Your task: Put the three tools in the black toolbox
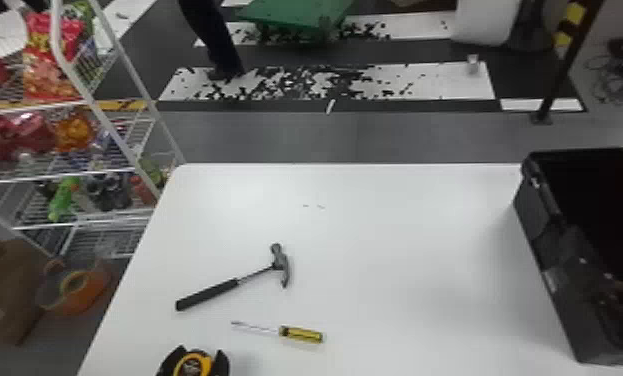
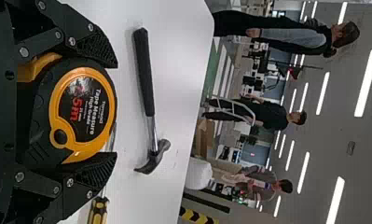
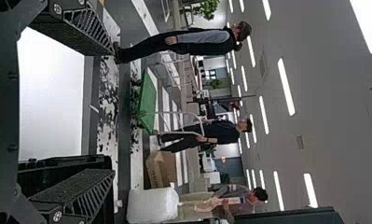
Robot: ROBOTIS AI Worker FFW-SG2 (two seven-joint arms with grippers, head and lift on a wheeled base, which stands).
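noted: black toolbox (image 1: 575, 310) at right side of white table (image 1: 400, 235), open-topped, presumably for dropping tools in. right gripper (image 3: 111, 112): spread wide, likely free for a pick. left gripper (image 2: 116, 111): clamped, loaded. hammer (image 1: 237, 281): laid flat, handle probably graspable. tape measure (image 2: 83, 109): pinched by opposite edges in left gripper, likely for firm carrying. screwdriver (image 1: 301, 333): flat near hammer, unboxed.

The white worktop (image 1: 400, 250) has a smooth, pale surface and a rounded corner beyond the claw hammer (image 1: 225, 287), to its left. The hammer lies flat, head aimed rightward and handle back toward the left. Nearer the robot than the hammer, and apart from it, a screwdriver (image 1: 300, 334) with a yellow-and-black handle lies flat. Well to the hammer's right stands the open black toolbox (image 1: 540, 235). Two small marks (image 1: 320, 206) dot the surface beyond the hammer.
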